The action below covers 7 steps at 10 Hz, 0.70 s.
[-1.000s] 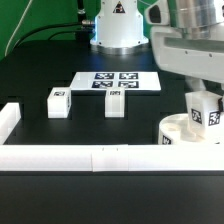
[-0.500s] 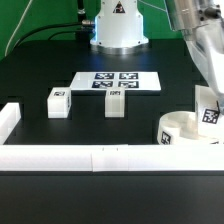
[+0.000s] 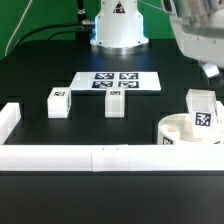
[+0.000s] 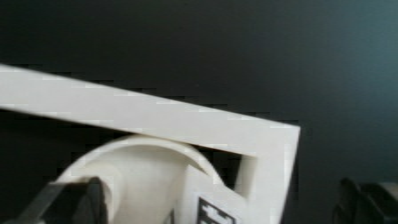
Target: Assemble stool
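The round white seat (image 3: pixel 178 131) lies at the exterior view's right, against the front rail. One leg block (image 3: pixel 203 110) stands upright on it, tag facing the camera. Two more leg blocks (image 3: pixel 58 101) (image 3: pixel 115 102) stand on the black table to the left. My gripper (image 3: pixel 209 67) hangs above the standing leg, clear of it, mostly cut off by the frame edge. In the wrist view my gripper (image 4: pixel 217 206) is open. Its dark fingers (image 4: pixel 71 200) stand wide apart on either side of the leg block (image 4: pixel 222 196) and the seat (image 4: pixel 128 165), not touching them.
The marker board (image 3: pixel 118 81) lies flat behind the two loose legs. White border rails run along the front (image 3: pixel 90 156) and the left (image 3: pixel 8 119), and the front right corner shows in the wrist view (image 4: pixel 196 118). The robot base (image 3: pixel 118 25) stands at the back.
My gripper has let go of the leg block on the seat and risen up and to the right. The leg stays standing on the seat.
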Each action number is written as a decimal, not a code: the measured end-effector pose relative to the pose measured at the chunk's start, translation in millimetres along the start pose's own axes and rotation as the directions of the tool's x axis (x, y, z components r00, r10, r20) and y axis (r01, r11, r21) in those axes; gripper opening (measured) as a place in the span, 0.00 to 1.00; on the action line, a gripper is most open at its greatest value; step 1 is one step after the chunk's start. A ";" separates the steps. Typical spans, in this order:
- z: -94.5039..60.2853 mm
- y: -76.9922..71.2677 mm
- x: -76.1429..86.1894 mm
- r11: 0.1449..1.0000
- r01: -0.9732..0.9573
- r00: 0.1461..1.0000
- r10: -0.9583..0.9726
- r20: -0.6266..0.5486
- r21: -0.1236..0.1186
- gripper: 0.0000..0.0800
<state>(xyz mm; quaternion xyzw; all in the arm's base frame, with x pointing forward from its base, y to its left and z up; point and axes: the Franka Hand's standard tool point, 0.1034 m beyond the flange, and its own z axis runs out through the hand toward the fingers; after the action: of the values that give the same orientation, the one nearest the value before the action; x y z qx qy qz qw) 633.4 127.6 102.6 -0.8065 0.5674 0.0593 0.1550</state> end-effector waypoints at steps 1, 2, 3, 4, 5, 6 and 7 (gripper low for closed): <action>-7.4 -1.9 -0.2 0.995 0.102 0.995 -0.102 -0.002 0.004 0.81; -9.6 -1.7 -1.6 0.984 0.178 0.984 -0.178 -0.014 0.009 0.81; -8.0 -1.0 -0.9 0.972 0.234 0.972 -0.234 -0.013 0.005 0.81; -8.1 -1.0 -0.4 0.949 0.317 0.948 -0.317 -0.014 0.004 0.81; -8.8 -0.2 0.2 0.911 0.413 0.911 -0.413 -0.015 -0.005 0.81; -11.6 1.1 3.6 0.838 0.545 0.838 -0.545 -0.026 -0.035 0.81; -13.3 0.4 6.0 0.689 0.721 0.689 -0.724 -0.029 -0.077 0.81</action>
<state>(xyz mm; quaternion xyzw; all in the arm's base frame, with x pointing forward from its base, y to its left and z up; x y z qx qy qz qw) 634.0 117.8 113.4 -0.9703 0.2065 -0.0125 0.1254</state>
